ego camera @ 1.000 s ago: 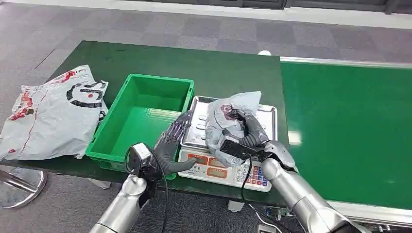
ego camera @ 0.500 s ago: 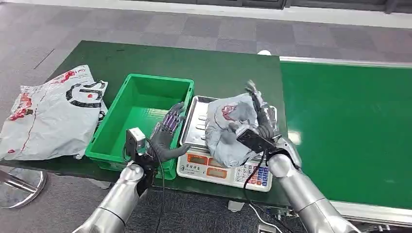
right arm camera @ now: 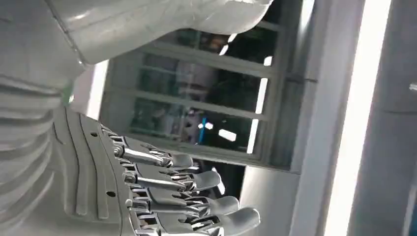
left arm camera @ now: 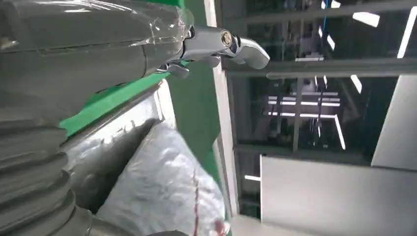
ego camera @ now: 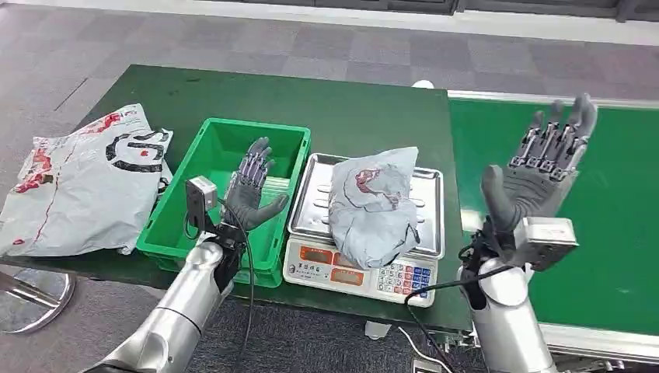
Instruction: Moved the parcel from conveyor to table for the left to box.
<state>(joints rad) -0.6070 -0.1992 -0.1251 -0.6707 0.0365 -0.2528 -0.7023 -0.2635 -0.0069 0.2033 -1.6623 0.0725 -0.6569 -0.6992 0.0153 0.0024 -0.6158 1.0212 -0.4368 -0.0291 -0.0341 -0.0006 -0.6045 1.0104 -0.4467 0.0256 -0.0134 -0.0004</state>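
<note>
Parcel (ego camera: 373,203) lies now on scale tray (ego camera: 431,225), between green box (ego camera: 203,225) and conveyor (ego camera: 544,210). Right hand (ego camera: 536,179) released it, lifted away over conveyor, fingers spread, empty. Left hand (ego camera: 252,190) open above box, holds nothing; boxing probably next.

Dark green table (ego camera: 342,109) holds a big grey bag (ego camera: 78,183), green crate (ego camera: 225,194) & scale (ego camera: 361,268). Bright green conveyor (ego camera: 559,194) sits just beside it.
</note>
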